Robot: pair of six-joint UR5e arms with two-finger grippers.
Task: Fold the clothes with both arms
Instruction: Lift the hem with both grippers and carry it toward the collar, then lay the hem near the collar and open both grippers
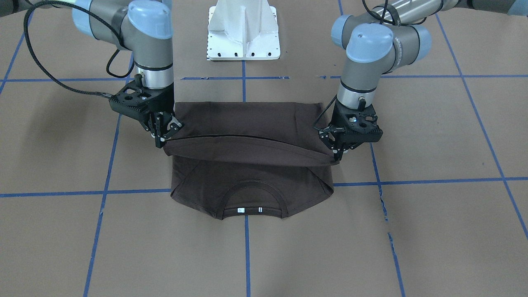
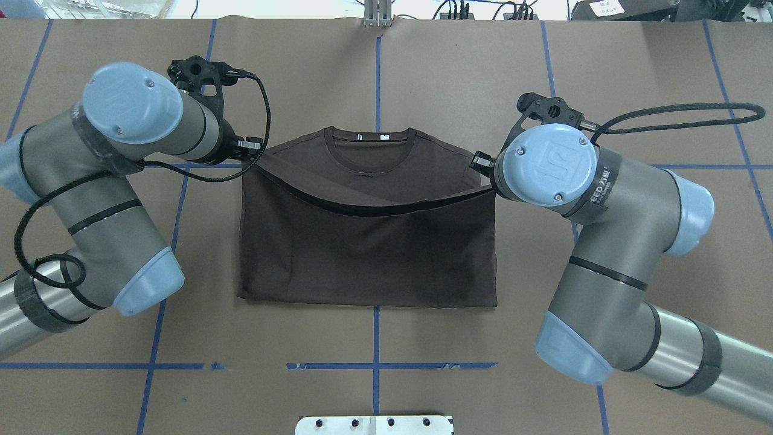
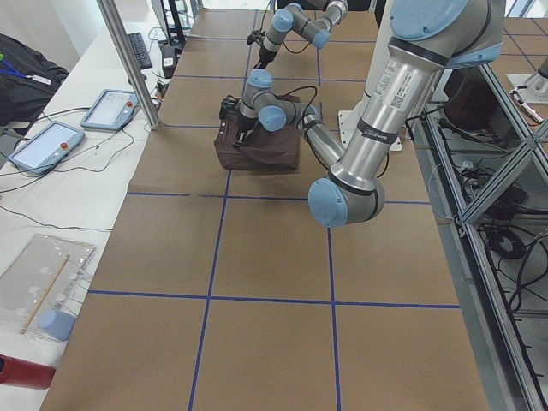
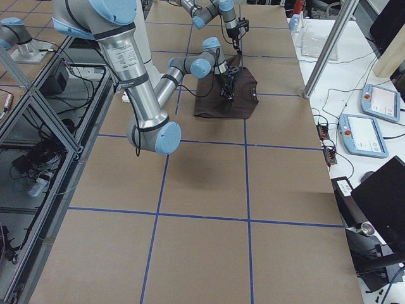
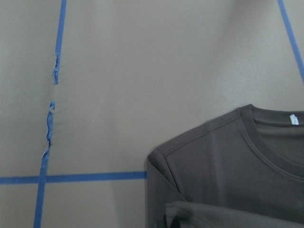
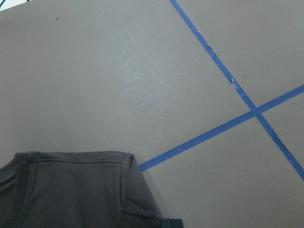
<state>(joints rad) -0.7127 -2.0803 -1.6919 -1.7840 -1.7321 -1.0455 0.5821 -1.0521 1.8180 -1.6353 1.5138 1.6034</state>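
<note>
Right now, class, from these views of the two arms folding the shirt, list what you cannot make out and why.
T-shirt chest: mostly covered by its folded-over lower half, all views.
Neck tags: print too small to read, front-facing view.
Left gripper and right gripper fingertips: hidden beneath their own wrists, overhead view.

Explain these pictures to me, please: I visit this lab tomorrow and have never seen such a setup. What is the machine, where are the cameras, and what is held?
It is a robot: its left arm and right arm reach over a brown table. Two pictures look down from opposite sides, two from the table's ends, two from the wrists. A dark brown T-shirt lies there, collar away from the robot. The left tool and right tool each pinch a hem corner, raised over the shirt's body.
</note>
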